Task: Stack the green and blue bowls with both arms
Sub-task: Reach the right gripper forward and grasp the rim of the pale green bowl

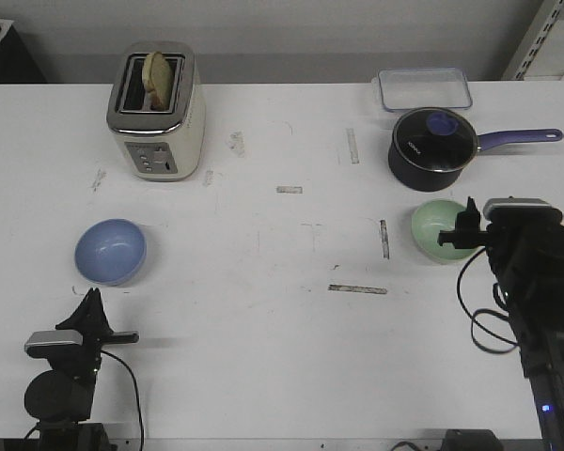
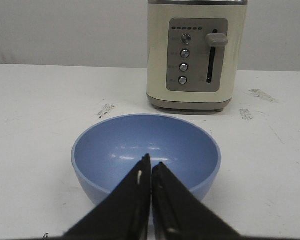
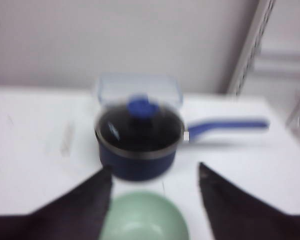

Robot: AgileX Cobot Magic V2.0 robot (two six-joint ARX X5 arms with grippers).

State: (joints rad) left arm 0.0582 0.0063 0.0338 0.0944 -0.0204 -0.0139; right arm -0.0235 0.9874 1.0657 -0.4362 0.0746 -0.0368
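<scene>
The pale blue bowl (image 1: pixel 110 250) sits on the white table at the left; it fills the middle of the left wrist view (image 2: pixel 146 152). My left gripper (image 1: pixel 92 305) is shut and empty, just short of the bowl's near rim (image 2: pixel 151 165). The mint green bowl (image 1: pixel 444 231) sits at the right, in front of the saucepan. My right gripper (image 1: pixel 462 228) is open, its fingers apart over the bowl's right side. In the blurred right wrist view the green bowl (image 3: pixel 145 217) lies between the spread fingers (image 3: pixel 155 172).
A dark saucepan (image 1: pixel 432 142) with a glass lid and purple handle stands just behind the green bowl. A clear lidded container (image 1: pixel 424 88) lies behind it. A cream toaster (image 1: pixel 157 111) with bread stands at the back left, behind the blue bowl.
</scene>
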